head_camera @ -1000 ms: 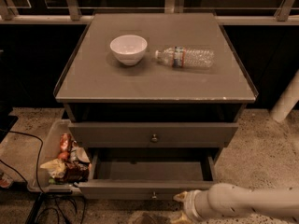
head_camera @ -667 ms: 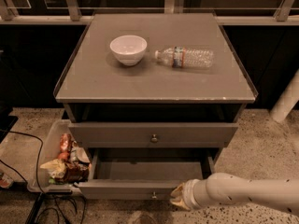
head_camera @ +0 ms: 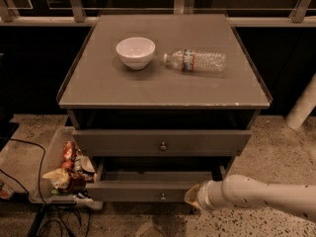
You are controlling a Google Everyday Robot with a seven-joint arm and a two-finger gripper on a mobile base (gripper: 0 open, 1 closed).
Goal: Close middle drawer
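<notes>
Reaching in from the right, our white-armed gripper [head_camera: 192, 197] sits against the right end of the pulled-out grey-brown wooden middle drawer [head_camera: 148, 190], low beneath the counter [head_camera: 163, 90]; its jaws are closed.

Bowl [head_camera: 135, 52]: white, upright on cabinet top [head_camera: 163, 90], left of bottle.
Bottle [head_camera: 196, 61]: clear plastic, lying on its side.
Gripper [head_camera: 193, 196]: lower right.
Tray [head_camera: 52, 149]: on floor left, holding snack packets [head_camera: 69, 169].
Cables [head_camera: 49, 221]: floor, lower left.
</notes>
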